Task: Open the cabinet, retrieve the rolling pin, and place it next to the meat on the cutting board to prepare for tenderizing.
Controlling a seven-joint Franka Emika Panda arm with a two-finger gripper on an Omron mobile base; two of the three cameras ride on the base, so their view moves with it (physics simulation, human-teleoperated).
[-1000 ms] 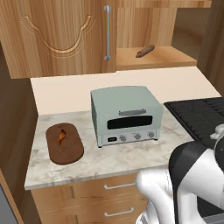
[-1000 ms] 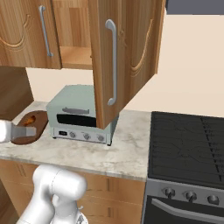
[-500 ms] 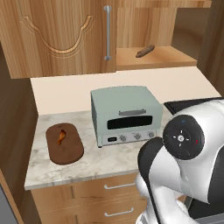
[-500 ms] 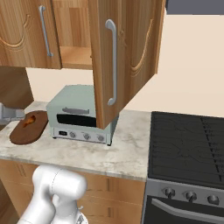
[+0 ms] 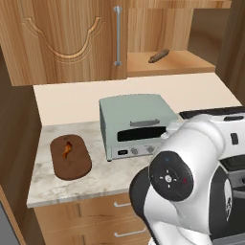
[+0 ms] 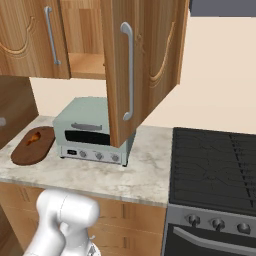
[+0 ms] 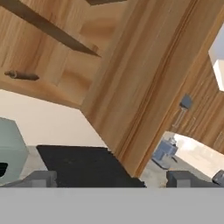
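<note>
Left base view: cabinet (image 5: pixel 72 43) standing with its right door swung open, so step one reads as done; rolling pin (image 5: pixel 159 55) lying on the open shelf, not yet fetched; meat (image 5: pixel 66 149) resting on the cutting board (image 5: pixel 71 158) on the desk (image 5: pixel 95 179), beside the toaster oven (image 5: pixel 136 125). Against the earlier frame, the arm's white body is bulking larger and nearer the oven. Right base view: open door (image 6: pixel 142 65) hanging over the oven; board at far left, where the grey object seen above it earlier is gone. Hand view: jaws (image 7: pixel 111 178) standing released, holding nothing; rolling pin (image 7: pixel 22 75) sitting well up and left of the jaws, fetching and placing still outstanding.
</note>
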